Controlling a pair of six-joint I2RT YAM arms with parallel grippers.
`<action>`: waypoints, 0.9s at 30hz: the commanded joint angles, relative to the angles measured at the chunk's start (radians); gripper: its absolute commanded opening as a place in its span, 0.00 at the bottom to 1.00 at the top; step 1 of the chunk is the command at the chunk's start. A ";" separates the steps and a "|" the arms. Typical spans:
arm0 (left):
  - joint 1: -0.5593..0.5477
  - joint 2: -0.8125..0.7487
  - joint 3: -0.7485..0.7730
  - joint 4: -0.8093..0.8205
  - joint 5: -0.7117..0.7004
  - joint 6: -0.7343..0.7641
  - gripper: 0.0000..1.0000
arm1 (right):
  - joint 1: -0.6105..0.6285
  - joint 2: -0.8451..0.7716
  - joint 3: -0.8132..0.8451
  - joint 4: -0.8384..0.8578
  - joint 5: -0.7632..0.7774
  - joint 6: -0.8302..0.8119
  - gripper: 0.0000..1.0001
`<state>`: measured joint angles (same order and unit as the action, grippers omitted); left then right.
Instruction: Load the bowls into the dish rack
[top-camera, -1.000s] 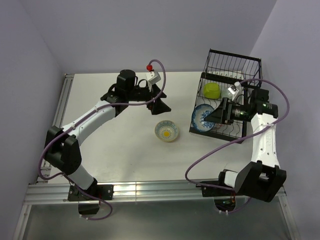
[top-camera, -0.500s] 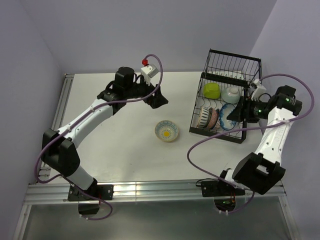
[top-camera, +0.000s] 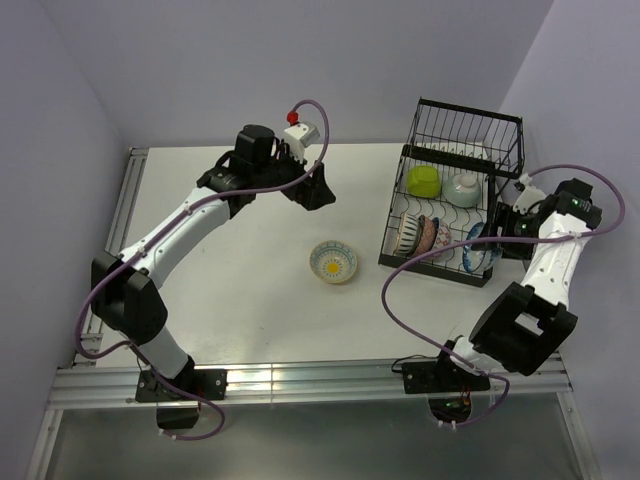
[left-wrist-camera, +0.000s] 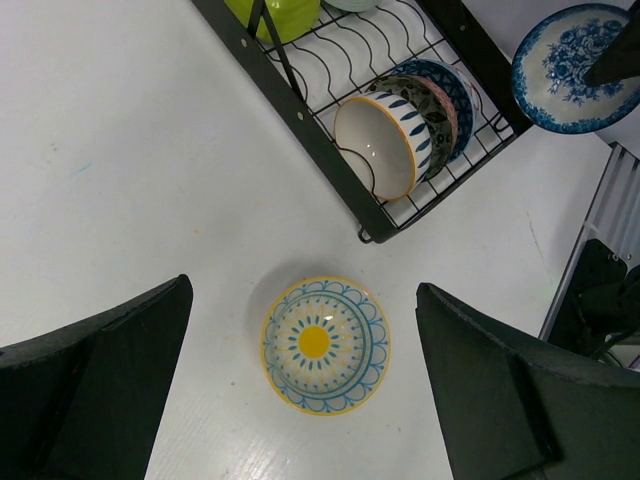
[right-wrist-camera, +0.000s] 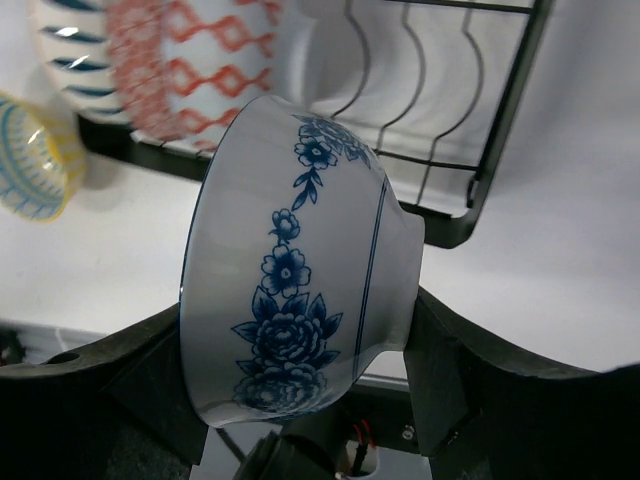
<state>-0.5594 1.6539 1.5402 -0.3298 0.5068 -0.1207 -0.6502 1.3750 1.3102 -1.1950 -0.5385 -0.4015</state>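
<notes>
Right jaws grip the blue-flowered bowl (right-wrist-camera: 300, 270) at the dish rack's (left-wrist-camera: 298, 115) 4 o'clock corner (loading step); next, stand it in a free slot. Left jaws hang open.

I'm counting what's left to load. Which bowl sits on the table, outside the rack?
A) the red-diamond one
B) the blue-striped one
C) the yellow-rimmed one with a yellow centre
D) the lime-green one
C: the yellow-rimmed bowl rests alone on the table, while the other three named stand inside the dish rack.
</notes>
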 joint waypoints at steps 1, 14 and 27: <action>0.001 -0.046 -0.005 0.009 -0.037 -0.002 0.99 | 0.024 -0.019 -0.041 0.149 0.080 0.085 0.00; 0.001 -0.054 -0.026 0.018 -0.060 0.010 0.99 | 0.099 0.028 -0.140 0.354 0.123 0.173 0.00; 0.001 -0.048 -0.041 0.024 -0.065 0.019 1.00 | 0.213 0.098 -0.167 0.454 0.192 0.214 0.00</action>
<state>-0.5594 1.6478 1.5078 -0.3302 0.4496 -0.1162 -0.4557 1.4715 1.1416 -0.8173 -0.3679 -0.2043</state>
